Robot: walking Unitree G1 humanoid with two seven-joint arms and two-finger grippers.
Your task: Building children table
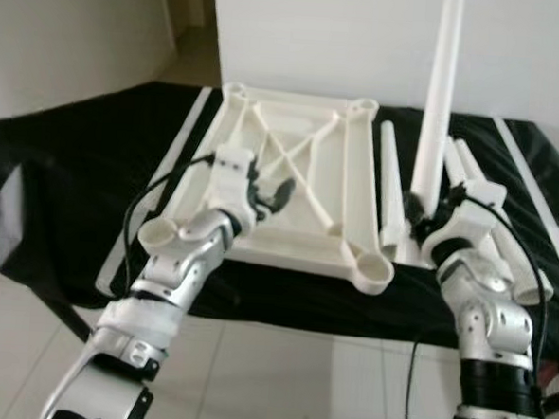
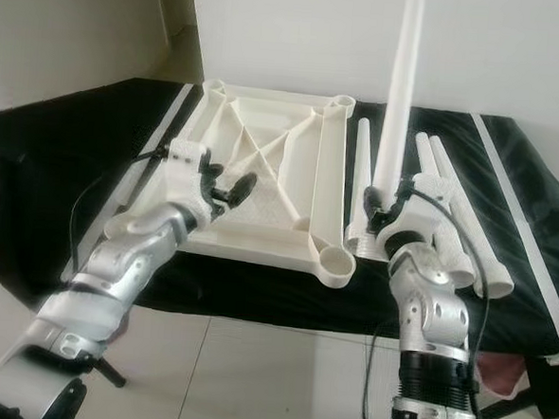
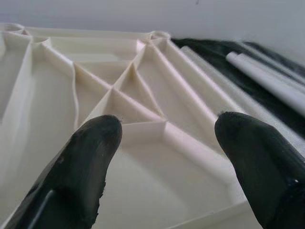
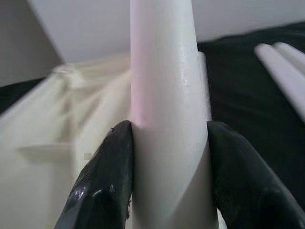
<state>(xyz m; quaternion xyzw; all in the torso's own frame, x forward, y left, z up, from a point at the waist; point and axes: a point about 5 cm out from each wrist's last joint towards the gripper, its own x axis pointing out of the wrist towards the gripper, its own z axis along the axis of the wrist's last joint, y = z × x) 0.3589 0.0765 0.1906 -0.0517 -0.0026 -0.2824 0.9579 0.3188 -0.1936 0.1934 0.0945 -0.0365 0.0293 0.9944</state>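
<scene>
Fingers of the right gripper clamp a white table leg from both sides, pads touching it — the leg stands upright, rising well above the fingers toward the white wall. Left gripper has its fingers spread apart with nothing between them, hovering over the near part of the upturned cream tabletop. Past the left fingertips — the tabletop's crossing ribs and a round corner socket at the far edge. Another corner socket sits at the near corner, between the two grippers. More loose white legs lie flat on the black cloth just beside and behind the right fingers, alongside the tabletop's edge. White tiled floor below the cloth's near edge.
</scene>
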